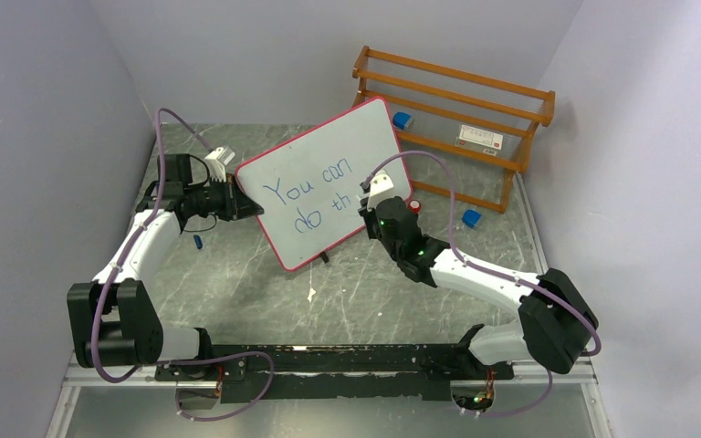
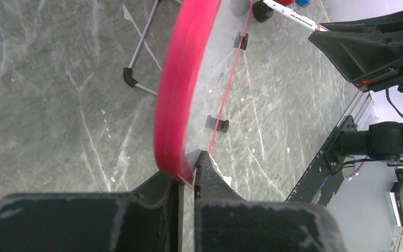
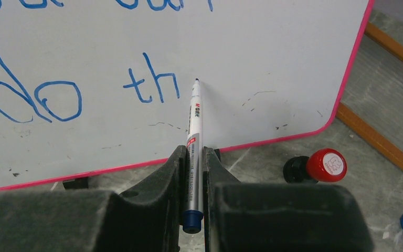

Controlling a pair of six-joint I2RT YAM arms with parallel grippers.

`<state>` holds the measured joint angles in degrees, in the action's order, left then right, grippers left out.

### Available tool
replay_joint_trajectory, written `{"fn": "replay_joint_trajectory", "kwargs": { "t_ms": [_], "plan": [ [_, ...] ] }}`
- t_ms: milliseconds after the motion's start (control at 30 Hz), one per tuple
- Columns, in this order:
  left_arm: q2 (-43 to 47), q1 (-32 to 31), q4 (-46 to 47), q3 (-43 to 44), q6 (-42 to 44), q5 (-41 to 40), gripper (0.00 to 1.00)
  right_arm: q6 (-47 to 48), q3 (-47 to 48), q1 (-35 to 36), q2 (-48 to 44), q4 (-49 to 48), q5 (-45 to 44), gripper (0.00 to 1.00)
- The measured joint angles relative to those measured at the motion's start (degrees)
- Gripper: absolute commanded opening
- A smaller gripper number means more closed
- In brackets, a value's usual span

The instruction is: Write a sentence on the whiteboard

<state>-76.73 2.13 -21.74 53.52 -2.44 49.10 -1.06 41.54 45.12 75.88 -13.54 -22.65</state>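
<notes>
The large white, pink-red-framed whiteboard [image 1: 329, 146] stands propped at a slant between the arms, its left edge pinched tight in the left gripper [image 2: 189, 169]. The right gripper [image 3: 195, 157] is clamped on a slim white marker [image 3: 194, 121], whose tip sits just right of "th" in the blue handwritten sentence [image 3: 154, 79]. We judge that excess pressure could pivot the board, or slide the marker through the jaws, distorting the remaining letters.

- Whiteboard [image 1: 324, 155]: glossy, smooth white face; pink-red plastic frame.
- Table [image 1: 237, 283]: matt, grey marbled stone look.
- Rack [image 1: 363, 68]: varnished wood.
- Marker [image 3: 194, 118]: smooth white plastic barrel.
- Right gripper [image 3: 194, 153]: matt black, scuffed.
</notes>
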Motion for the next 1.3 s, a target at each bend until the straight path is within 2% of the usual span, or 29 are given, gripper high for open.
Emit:
{"fn": "replay_joint_trajectory", "kwargs": {
  "t_ms": [1300],
  "plan": [
    [-0.1, -0.1, 0.0, 0.1, -0.1, 0.0, 0.05, 0.0, 2.0, -0.1, 3.5, -2.8, 1.4, 0.0]
  ]
}}
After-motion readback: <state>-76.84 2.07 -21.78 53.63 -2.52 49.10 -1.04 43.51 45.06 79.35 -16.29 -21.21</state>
